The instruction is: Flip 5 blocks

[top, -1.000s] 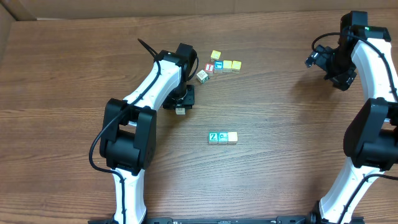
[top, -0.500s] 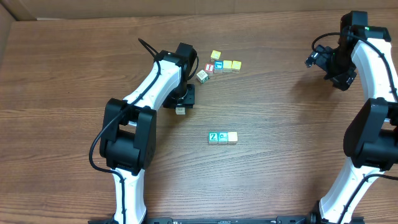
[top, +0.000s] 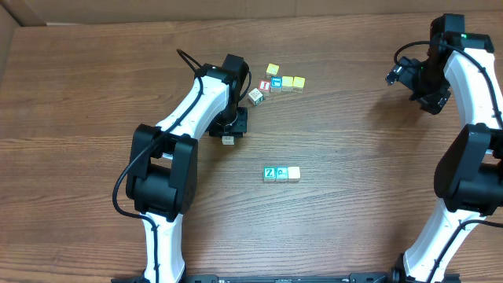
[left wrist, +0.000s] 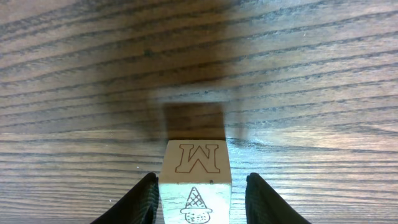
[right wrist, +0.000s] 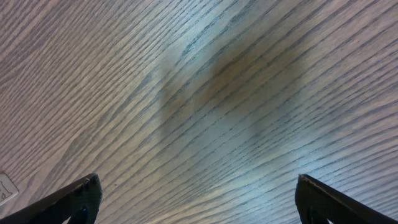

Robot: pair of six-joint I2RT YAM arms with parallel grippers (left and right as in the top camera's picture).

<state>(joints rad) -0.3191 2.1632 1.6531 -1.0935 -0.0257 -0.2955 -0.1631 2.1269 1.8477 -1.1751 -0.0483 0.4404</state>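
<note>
A white block (left wrist: pixel 198 180) rests on the table between the fingers of my left gripper (left wrist: pixel 200 186). It shows an M on top and an ice-cream cone on its near face. The left finger touches its side and a small gap remains at the right finger. From overhead this block (top: pixel 228 140) lies just under the left gripper (top: pixel 230 130). A green Z block (top: pixel 269 174), a teal block (top: pixel 281 174) and a pale block (top: pixel 293 174) form a row mid-table. My right gripper (top: pixel 409 79) hangs wide open over bare wood at the far right, its jaws (right wrist: pixel 199 199) holding nothing.
A cluster of other cubes sits behind the left gripper: a yellow one (top: pixel 272 69), a red-and-white one (top: pixel 265 86), a blue one (top: pixel 276 82), two yellowish ones (top: pixel 293 82) and a white one (top: pixel 255 96). The table's back edge (top: pixel 236 22) runs along the top.
The left wrist has shifted very slightly over the white block. No block has moved and the right arm is still.
</note>
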